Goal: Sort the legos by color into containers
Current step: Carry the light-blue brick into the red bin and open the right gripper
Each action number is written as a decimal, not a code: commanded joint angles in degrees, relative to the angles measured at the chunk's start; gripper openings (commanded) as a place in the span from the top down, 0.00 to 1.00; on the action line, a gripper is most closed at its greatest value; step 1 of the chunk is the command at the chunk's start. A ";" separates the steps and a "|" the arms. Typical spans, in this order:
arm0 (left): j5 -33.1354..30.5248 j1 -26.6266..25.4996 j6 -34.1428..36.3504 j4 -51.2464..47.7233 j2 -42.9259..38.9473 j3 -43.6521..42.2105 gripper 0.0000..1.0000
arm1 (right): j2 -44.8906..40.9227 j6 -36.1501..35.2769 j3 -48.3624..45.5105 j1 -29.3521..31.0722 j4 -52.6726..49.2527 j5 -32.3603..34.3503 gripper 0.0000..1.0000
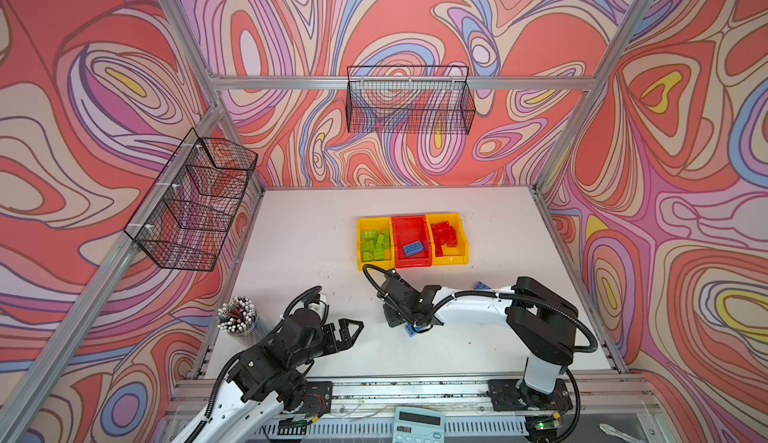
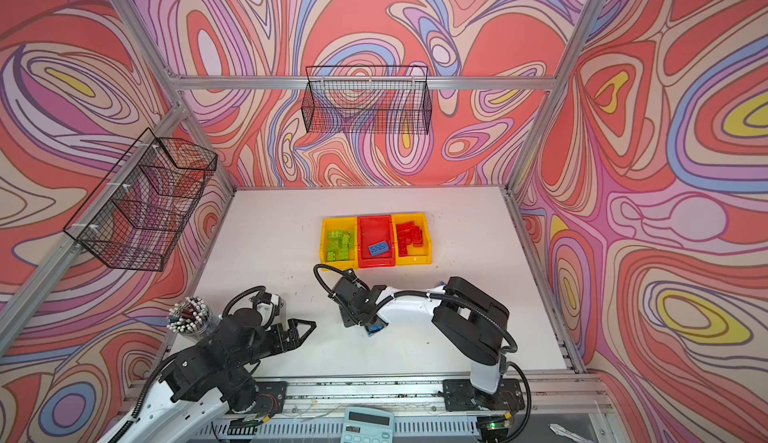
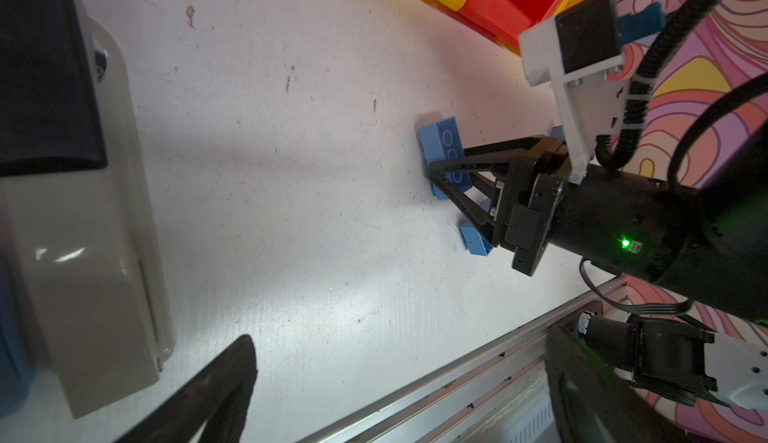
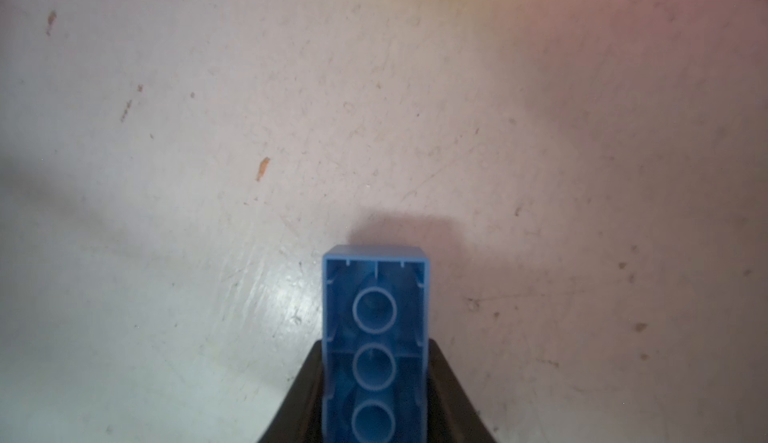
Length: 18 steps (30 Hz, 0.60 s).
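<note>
well, the blue brick (image 4: 374, 295) sits low in the middle of the right wrist view, hollow side up with its round tubes showing. the black fingers (image 4: 303, 391) of the right gripper (image 3: 448, 161) press against both of its long walls, so the gripper is clamped on it. whether the brick has left the table (image 4: 208, 129) i cannot tell; its shadow lies close behind it.

a second blue brick (image 3: 476, 242) lies just beside the gripper, lower right of centre in the left wrist view. i judge the lift should go straight up before any sideways travel, so that no finger nudges it. the open side leaves thin walls, so a steady pinch should serve better than a hard squeeze.

the likely goal is the red bin (image 1: 409, 218), the middle of three in a row just below centre in both top views. clear its near rim, then release low over its floor.

that bin holds one blue piece (image 1: 414, 248). the left yellow bin (image 1: 360, 250) holds lime green bricks (image 1: 376, 241), and the right yellow bin (image 1: 464, 250) holds red bricks (image 1: 444, 233).

the left gripper (image 1: 353, 332), lower left of centre, hangs over the table with jaws wide apart and nothing in them.
</note>
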 commanded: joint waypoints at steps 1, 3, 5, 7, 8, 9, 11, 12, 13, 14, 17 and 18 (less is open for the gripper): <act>-0.43 -0.24 1.82 3.19 2.43 1.47 0.00 | -0.61 -2.47 4.75 -0.06 -5.53 5.41 0.74; -0.22 -0.24 2.87 5.01 4.77 2.32 0.00 | -0.95 -5.00 8.22 -1.68 -8.45 7.43 0.74; -0.04 -0.24 4.06 6.75 7.59 3.23 0.00 | -1.38 -7.30 10.93 -4.43 -9.46 7.63 0.73; 0.17 -0.24 4.99 8.38 10.50 4.07 0.00 | -1.69 -9.46 12.78 -7.92 -9.56 7.00 0.74; 0.44 -0.24 5.32 9.35 11.92 4.44 0.00 | -1.70 -10.57 13.75 -9.96 -9.49 6.37 0.74; 0.66 -0.24 5.59 10.33 13.34 4.72 0.00 | -1.41 -11.67 14.84 -11.78 -9.52 5.88 0.73; 0.92 -0.26 5.91 11.61 15.49 5.36 0.00 | -0.43 -13.54 16.96 -15.06 -9.50 4.99 0.73; 1.09 -0.24 6.03 12.19 16.58 5.72 0.00 | 0.37 -14.37 18.03 -16.73 -9.42 4.32 0.73; 1.11 -0.24 6.20 12.62 17.35 6.03 0.00 | 1.23 -14.99 19.16 -18.05 -9.35 3.64 0.73; 1.10 -0.24 6.43 13.00 18.03 6.25 0.00 | 2.24 -15.72 20.25 -19.46 -9.13 2.94 0.73; 0.77 -0.24 6.96 13.94 19.88 8.16 0.00 | 5.65 -17.13 23.42 -23.02 -8.38 0.47 0.73; 0.62 -0.24 7.21 14.02 20.32 8.74 0.00 | 6.72 -17.46 24.63 -23.95 -8.22 -0.26 0.72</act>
